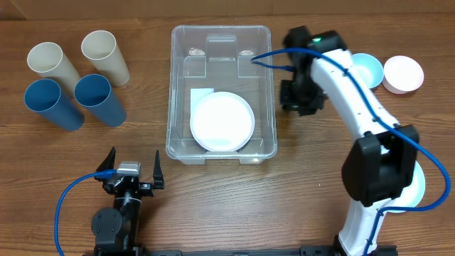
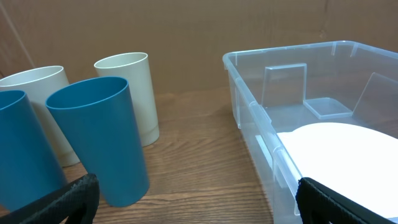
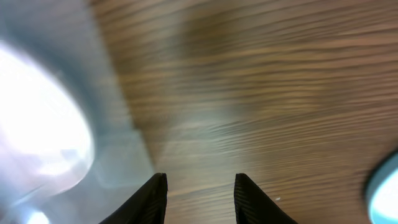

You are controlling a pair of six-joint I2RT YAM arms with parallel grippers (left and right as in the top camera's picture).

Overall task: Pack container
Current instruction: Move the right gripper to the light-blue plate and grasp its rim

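The clear plastic container (image 1: 222,65) stands at the table's middle and holds a white plate (image 1: 222,122). Two cream cups (image 1: 105,55) and two blue cups (image 1: 99,99) stand at the far left. My left gripper (image 1: 133,171) is open and empty, near the front edge, below the container's left corner. Its wrist view shows the container's rim (image 2: 249,106), the plate (image 2: 336,149), a blue cup (image 2: 99,137) and a cream cup (image 2: 127,93) between the wide-spread fingers (image 2: 199,199). My right gripper (image 1: 298,96) hovers just right of the container, open and empty (image 3: 199,199), over bare wood.
A light blue bowl (image 1: 366,67) and a white bowl (image 1: 403,74) sit at the back right. Another light blue dish (image 1: 416,186) lies partly under the right arm. The right wrist view shows the blurred container wall (image 3: 56,74) at left and a blue rim (image 3: 385,186) at right.
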